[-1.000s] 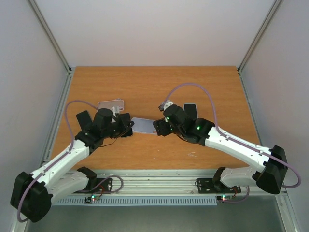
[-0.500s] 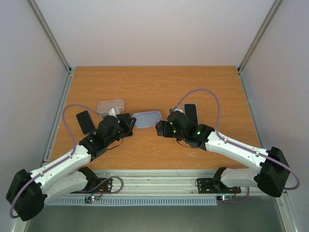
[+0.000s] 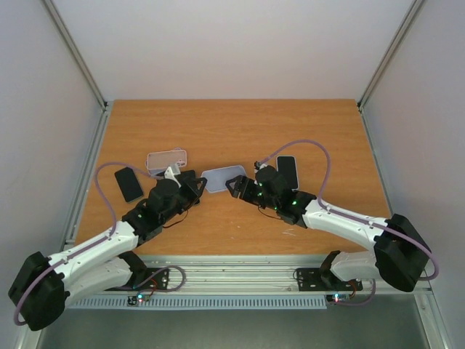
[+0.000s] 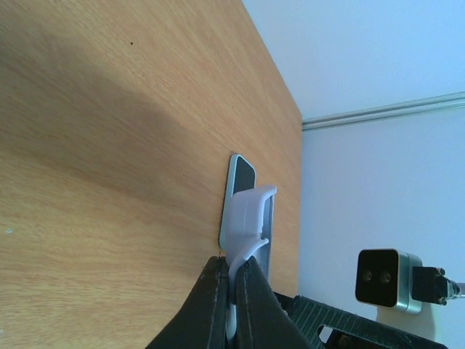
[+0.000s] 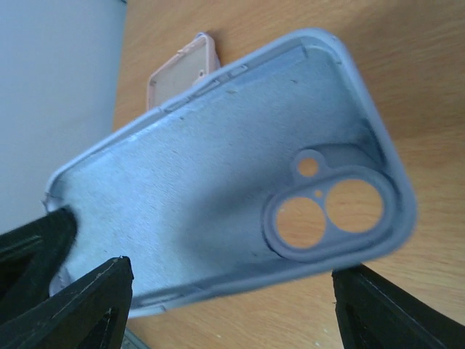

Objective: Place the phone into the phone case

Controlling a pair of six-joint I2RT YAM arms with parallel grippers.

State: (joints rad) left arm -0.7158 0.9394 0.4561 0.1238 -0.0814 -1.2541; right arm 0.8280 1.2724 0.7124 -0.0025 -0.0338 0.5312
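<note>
Three phones lie flat on the wooden table (image 3: 232, 123): a black slab phone (image 3: 128, 183) at far left, another black one partly hidden under the left gripper, and a dark-screened phone with a pale rim (image 3: 287, 170) just behind the right arm. Cannot tell which one goes with the case.

A soft lavender-blue phone case (image 5: 218, 174) hangs clear of the table between the two arms, hollow side toward the right wrist camera. A clear pinkish case (image 3: 167, 158) lies beyond it, apart.

Left gripper (image 4: 234, 265): fingers pinched tight on one thin edge of the lavender case. The camera cutout sits at the opposite end. Nothing else supports the case.

Right gripper (image 3: 237, 186): jaws spread wide, with the case's long edge just ahead of them. No contact that I can make out (no grip taken, by the look of it).

Step in hand, my reading: the right gripper takes or steadies the case before it meets a phone. To do it well:
- Close the right jaws across the stiff rim walls, not the floppy back panel.
- Let that grip settle before the left pinch lets go.
- Set the case down flat, hollow face up, with the cutout end matched to the phone's camera end.
- Move slowly, since a single-edge hold lets the case sag and twist.
</note>
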